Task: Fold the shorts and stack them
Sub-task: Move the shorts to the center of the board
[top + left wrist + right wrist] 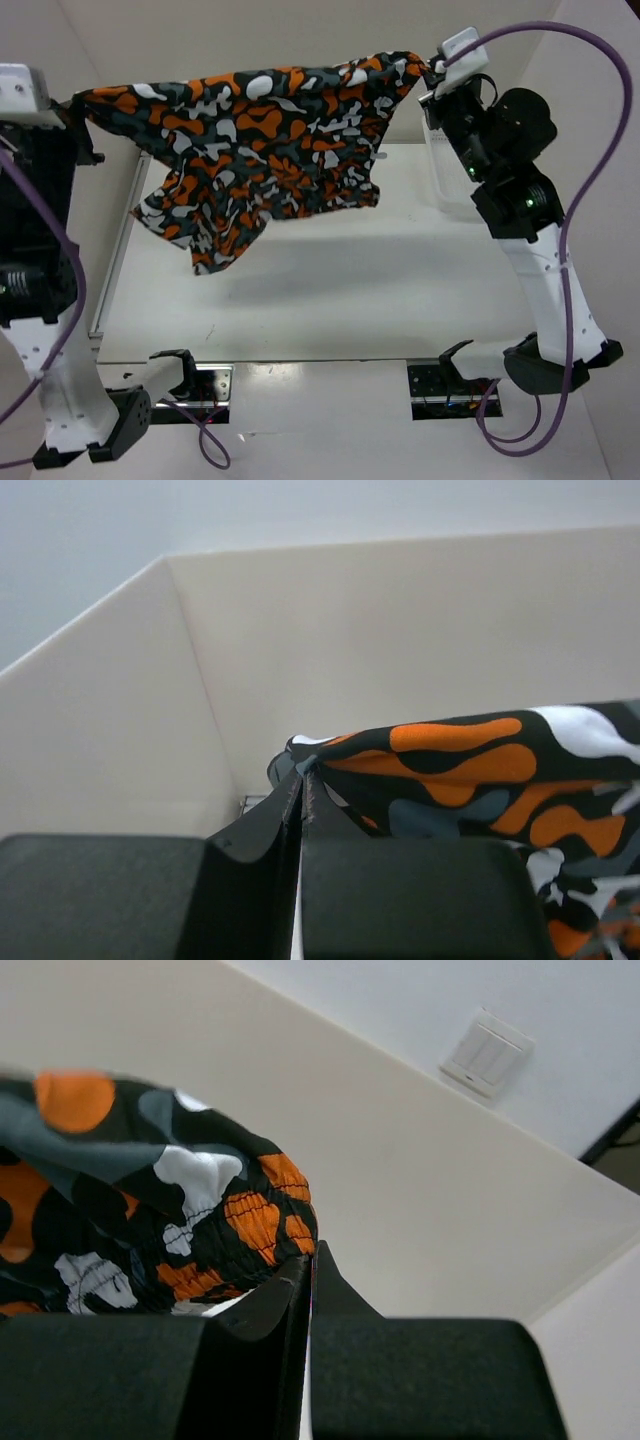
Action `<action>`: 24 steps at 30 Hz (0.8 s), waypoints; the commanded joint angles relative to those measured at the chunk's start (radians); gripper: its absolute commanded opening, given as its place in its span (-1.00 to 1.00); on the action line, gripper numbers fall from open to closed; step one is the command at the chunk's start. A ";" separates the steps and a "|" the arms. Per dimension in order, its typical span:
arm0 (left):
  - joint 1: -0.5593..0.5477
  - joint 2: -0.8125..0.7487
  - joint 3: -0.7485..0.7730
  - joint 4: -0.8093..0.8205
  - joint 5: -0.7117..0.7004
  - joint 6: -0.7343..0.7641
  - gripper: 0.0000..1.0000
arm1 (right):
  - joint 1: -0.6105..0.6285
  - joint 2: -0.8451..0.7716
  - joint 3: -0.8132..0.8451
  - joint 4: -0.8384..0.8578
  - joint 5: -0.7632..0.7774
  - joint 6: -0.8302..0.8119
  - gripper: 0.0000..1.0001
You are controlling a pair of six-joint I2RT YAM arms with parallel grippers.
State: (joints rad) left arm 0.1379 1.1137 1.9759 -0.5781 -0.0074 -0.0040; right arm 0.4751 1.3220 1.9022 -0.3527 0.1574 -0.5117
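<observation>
The camouflage shorts, orange, black, grey and white, hang stretched in the air between my two grippers, high above the white table. My left gripper is shut on the hem end of one leg, and the left wrist view shows the shorts pinched at the gripper. My right gripper is shut on the right end; in the right wrist view the elastic waistband of the shorts bunches at the gripper. The other leg droops down to the lower left.
A translucent white container stands at the table's right, behind the right arm. A metal rail runs along the table's left edge. White walls enclose the far side. Two black brackets sit at the near edge.
</observation>
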 commanded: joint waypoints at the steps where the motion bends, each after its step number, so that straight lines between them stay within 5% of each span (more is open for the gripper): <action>1: 0.009 -0.040 -0.046 0.021 0.082 0.004 -1.00 | -0.001 -0.036 0.028 -0.086 -0.116 0.079 -1.00; 7: 0.009 0.027 -0.210 0.107 0.190 0.004 -1.00 | -0.001 0.002 -0.112 0.035 -0.070 0.118 -1.00; 14: -0.009 0.360 -0.267 0.193 0.224 0.004 -0.96 | -0.010 0.176 -0.373 0.230 -0.016 0.104 -1.00; 16: -0.009 0.461 -0.189 0.193 0.192 0.004 -0.94 | -0.053 0.256 -0.364 0.239 -0.016 0.145 -0.82; 17: -0.009 0.568 -0.149 0.193 0.192 0.004 -0.87 | -0.076 0.360 -0.309 0.204 -0.045 0.194 -0.51; 18: -0.009 0.619 -0.052 0.157 0.192 0.004 -0.75 | -0.122 0.417 -0.269 0.175 -0.067 0.217 0.30; 19: -0.018 0.665 -0.008 0.141 0.192 0.004 -0.51 | -0.139 0.466 -0.232 0.152 -0.079 0.237 0.49; 20: -0.018 0.740 0.027 0.123 0.192 0.004 0.25 | -0.139 0.524 -0.195 0.152 -0.065 0.227 0.63; 21: -0.018 0.765 0.053 0.098 0.202 0.004 0.60 | -0.139 0.539 -0.184 0.152 -0.053 0.204 0.76; 24: -0.018 0.758 0.032 0.089 0.166 0.004 1.00 | -0.139 0.520 -0.157 0.091 -0.053 0.222 0.96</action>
State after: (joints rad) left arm 0.1253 1.9423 1.9526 -0.4904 0.1707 -0.0025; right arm 0.3271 1.9240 1.6382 -0.2577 0.1024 -0.3271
